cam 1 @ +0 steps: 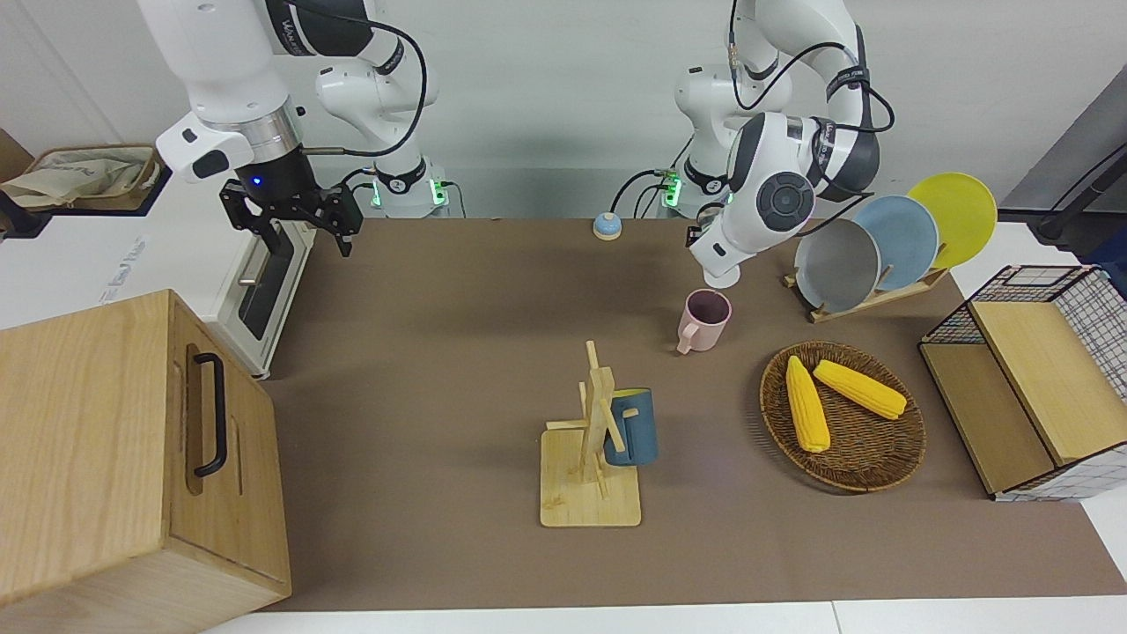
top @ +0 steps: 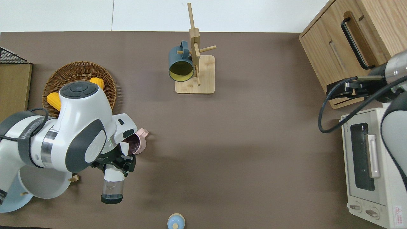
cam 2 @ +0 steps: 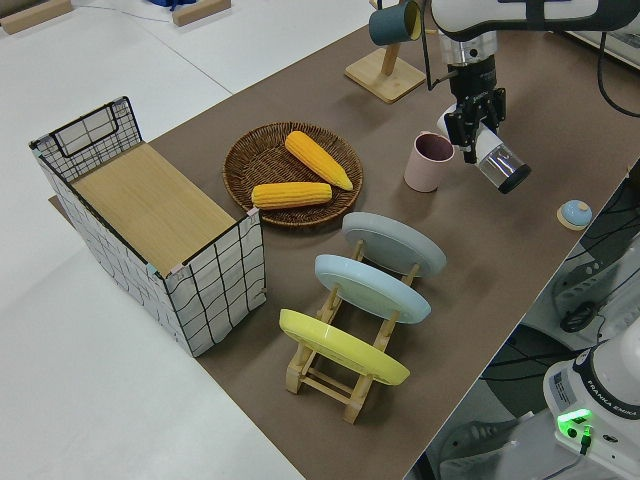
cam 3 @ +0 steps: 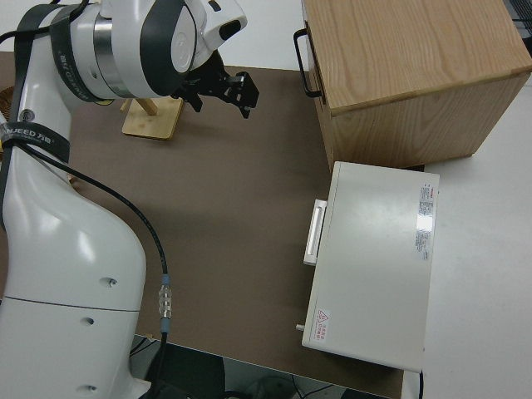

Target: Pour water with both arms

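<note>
My left gripper [top: 113, 161] is shut on a clear bottle [top: 112, 188] with a white neck and a black base. It holds the bottle tilted in the air, its mouth just above the rim of a pink mug [cam 1: 704, 319] that stands upright on the brown mat. In the left side view the gripper [cam 2: 473, 113] grips the bottle [cam 2: 498, 162] right beside the mug [cam 2: 430, 162]. A little liquid shows in the bottle's lower end. The mug's inside looks dark. My right gripper [cam 1: 302, 227] is open, empty and parked.
A wooden mug rack [cam 1: 592, 475] carries a blue mug [cam 1: 632, 426]. There is also a wicker basket [cam 1: 867, 467] with two corn cobs, a plate rack [cam 1: 872, 295] with three plates, a wire crate [cam 1: 1092, 304], a wooden cabinet [cam 1: 114, 458], a toaster oven [top: 365, 165] and a small blue bell [cam 1: 607, 226].
</note>
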### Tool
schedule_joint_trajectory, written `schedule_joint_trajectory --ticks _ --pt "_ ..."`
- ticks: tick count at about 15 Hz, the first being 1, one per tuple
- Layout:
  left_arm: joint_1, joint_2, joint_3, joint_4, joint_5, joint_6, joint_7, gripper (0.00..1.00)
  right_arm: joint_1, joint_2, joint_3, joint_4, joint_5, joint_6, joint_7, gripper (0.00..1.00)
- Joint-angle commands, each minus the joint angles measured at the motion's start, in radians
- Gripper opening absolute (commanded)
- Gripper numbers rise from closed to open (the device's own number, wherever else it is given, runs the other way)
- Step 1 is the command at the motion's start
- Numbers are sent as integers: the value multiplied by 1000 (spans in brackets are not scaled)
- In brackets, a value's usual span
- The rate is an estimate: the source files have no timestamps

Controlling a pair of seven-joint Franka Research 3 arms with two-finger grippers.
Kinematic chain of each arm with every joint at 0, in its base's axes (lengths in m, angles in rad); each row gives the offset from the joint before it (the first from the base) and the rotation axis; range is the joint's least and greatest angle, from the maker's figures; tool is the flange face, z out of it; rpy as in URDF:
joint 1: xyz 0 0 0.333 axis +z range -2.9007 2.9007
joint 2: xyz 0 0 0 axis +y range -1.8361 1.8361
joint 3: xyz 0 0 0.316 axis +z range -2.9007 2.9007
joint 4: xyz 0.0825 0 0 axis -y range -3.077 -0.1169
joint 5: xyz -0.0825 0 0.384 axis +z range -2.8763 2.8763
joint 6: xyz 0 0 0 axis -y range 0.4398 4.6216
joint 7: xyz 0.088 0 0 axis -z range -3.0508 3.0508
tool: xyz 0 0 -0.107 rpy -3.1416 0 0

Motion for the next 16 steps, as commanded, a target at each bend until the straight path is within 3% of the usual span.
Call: schedule_joint_trajectory --ticks 1,9,16 --pt "-14 -44 5 14 20 -45 -18 0 -4 -6 1 1 18 -11 -11 992" --pt "-16 -98 -3 -34 9 -1 -20 0 -4 -6 1 1 18 -11 -11 992" --pt "-14 -254 -1 -293 -45 276 -18 0 -4 -6 1 1 18 -11 -12 992"
